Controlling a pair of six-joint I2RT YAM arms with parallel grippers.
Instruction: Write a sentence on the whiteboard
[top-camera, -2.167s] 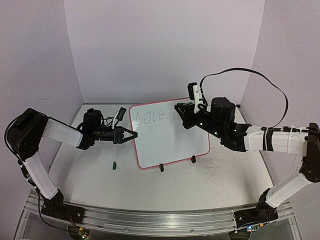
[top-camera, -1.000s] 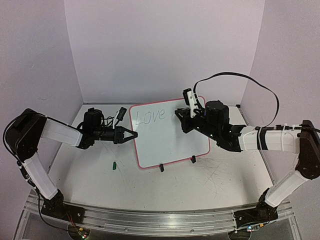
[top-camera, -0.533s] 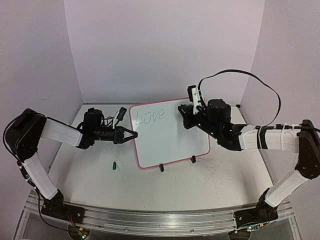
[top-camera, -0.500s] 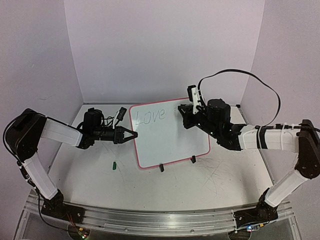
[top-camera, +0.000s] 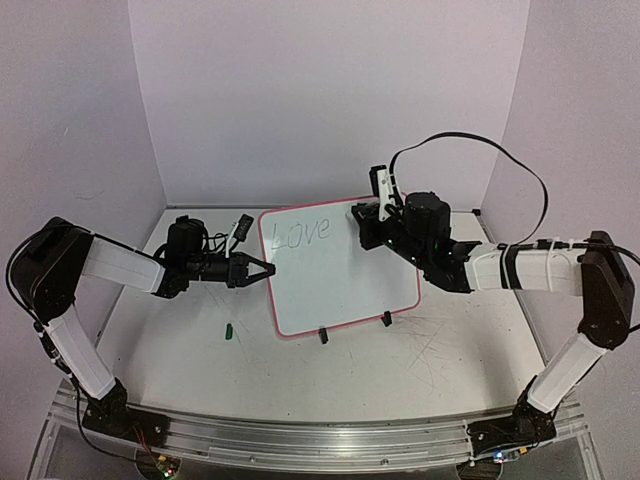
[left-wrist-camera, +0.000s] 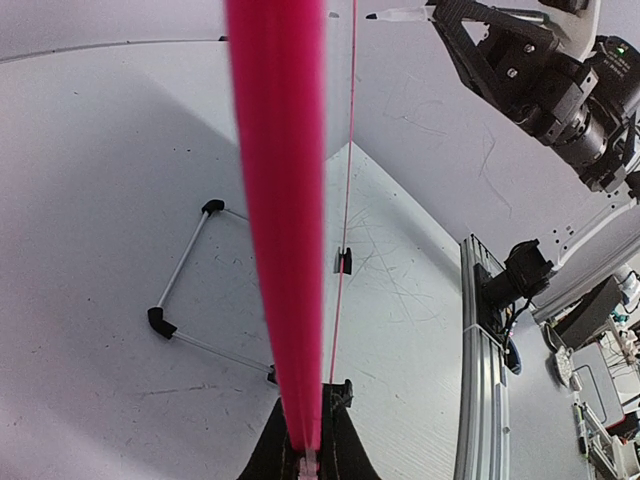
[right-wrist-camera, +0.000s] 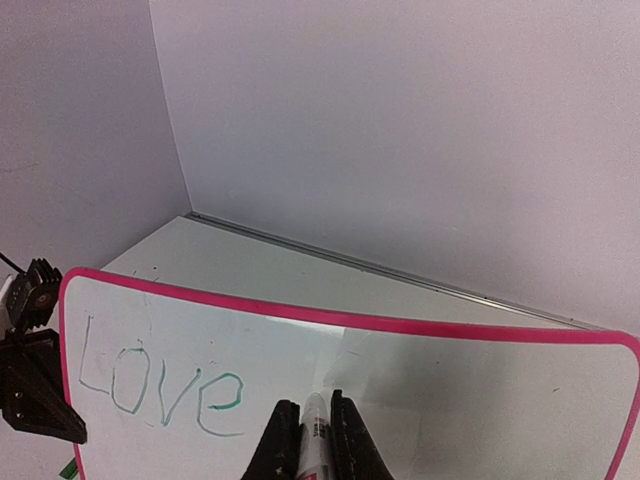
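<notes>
Top external view: the whiteboard (top-camera: 340, 285) stands mid-worktop (top-camera: 430, 360), its 9 o'clock edge pinched by the left fingers (top-camera: 256, 264). The right fingers (right-wrist-camera: 285, 440), clamped on the marker (right-wrist-camera: 314, 435), have shifted toward 9 o'clock, beside the sentence (right-wrist-camera: 160, 390), so far only "Love"; the next word probably begins here.

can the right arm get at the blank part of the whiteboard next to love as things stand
Probably yes. The right jaws, shut on a marker, point at the whiteboard just right of "Love", and nothing lies between. The left jaws clamp the board's left edge, well clear.
</notes>
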